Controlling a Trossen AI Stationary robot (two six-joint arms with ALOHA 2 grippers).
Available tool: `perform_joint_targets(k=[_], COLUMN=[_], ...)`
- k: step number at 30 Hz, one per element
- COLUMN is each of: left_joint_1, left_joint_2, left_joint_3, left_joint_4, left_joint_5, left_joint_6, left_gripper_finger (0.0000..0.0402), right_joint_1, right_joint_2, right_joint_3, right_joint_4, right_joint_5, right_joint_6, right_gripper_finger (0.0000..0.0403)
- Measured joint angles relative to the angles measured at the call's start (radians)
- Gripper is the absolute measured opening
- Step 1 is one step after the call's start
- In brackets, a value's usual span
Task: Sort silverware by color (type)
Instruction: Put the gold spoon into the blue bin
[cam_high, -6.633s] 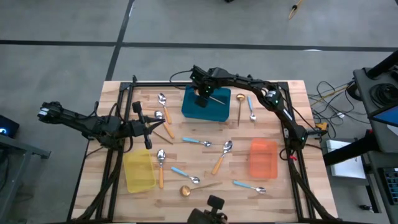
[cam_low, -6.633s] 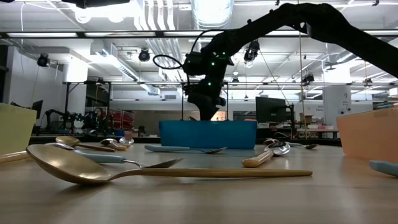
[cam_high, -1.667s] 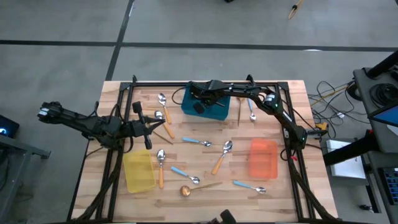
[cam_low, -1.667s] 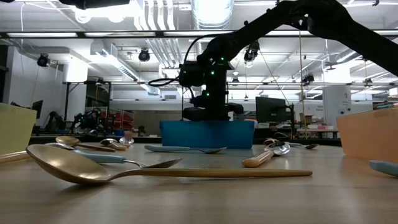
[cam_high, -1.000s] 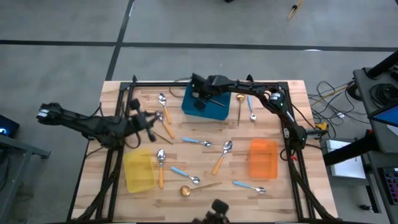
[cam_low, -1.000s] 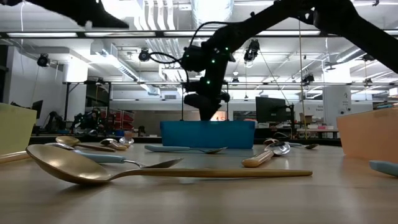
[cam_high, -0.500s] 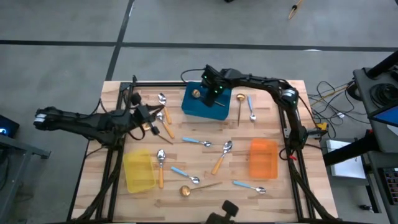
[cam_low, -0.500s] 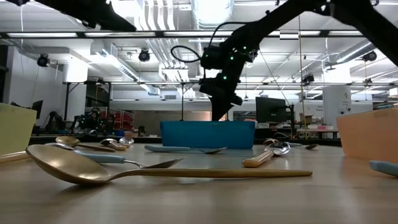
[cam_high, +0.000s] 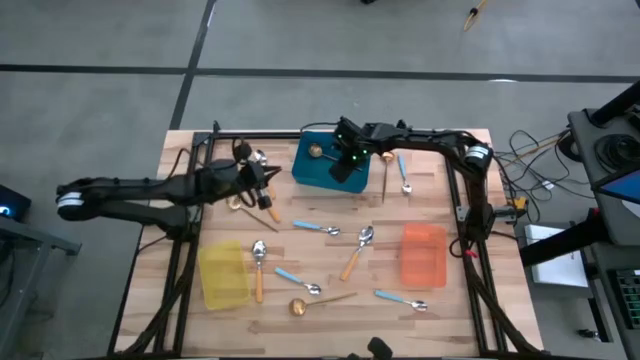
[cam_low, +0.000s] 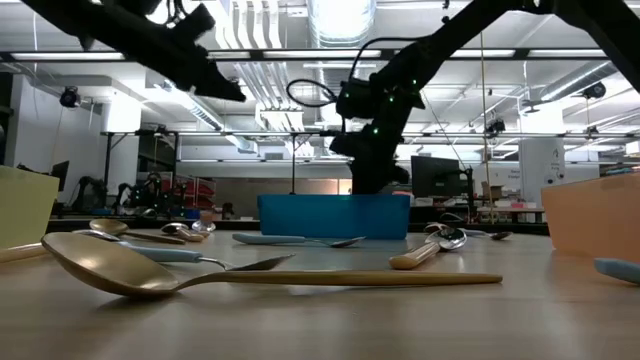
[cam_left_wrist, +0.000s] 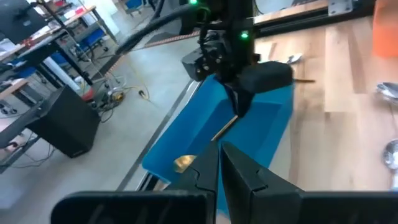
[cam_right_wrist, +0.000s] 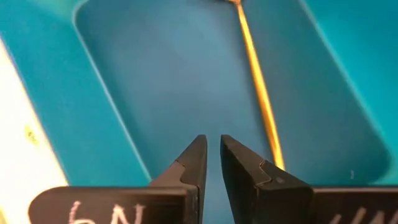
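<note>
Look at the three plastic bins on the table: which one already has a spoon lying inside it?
The blue bin, at the table's far edge: a gold spoon lies in it, under the right gripper. The yellow bin and orange bin hold nothing.

Tabletop (cam_high: 440, 310): pale planked wood, matt, visible grain. Blue rectangular bin (cam_right_wrist: 130, 74): smooth plastic, soft sheen. Gold spoon (cam_low: 130, 268) nearest low camera: polished metal, glossy, mirror-like bowl. Translucent orange plastic bin (cam_high: 423, 254), translucent yellow plastic bin (cam_high: 222, 275): smooth walls.

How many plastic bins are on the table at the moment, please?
3, none apparently hidden: a blue bin at the top middle of the high view, a yellow bin at lower left, and an orange bin at right.
</note>
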Motion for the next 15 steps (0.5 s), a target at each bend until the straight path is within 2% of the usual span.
perform_joint_targets(k=[7, 15], left_joint_1=[0.145, 0.202], left_joint_2=[0.108, 0.239], left_joint_3=[0.019, 0.025], left_joint_4=[0.084, 0.176], left_joint_5=[0.223, 0.253], left_joint_6=[0.019, 0.042], left_gripper_finger=[0.0000, 0.0000], right_joint_1=[0.000, 0.008], right_joint_2=[0.000, 0.018], right_joint_3=[-0.021, -0.021], right_joint_4=[0.065, 0.161], right_joint_5=[0.003, 0.002], right_joint_6=[0.064, 0.099], right_gripper_finger=[0.0038, 0.0038])
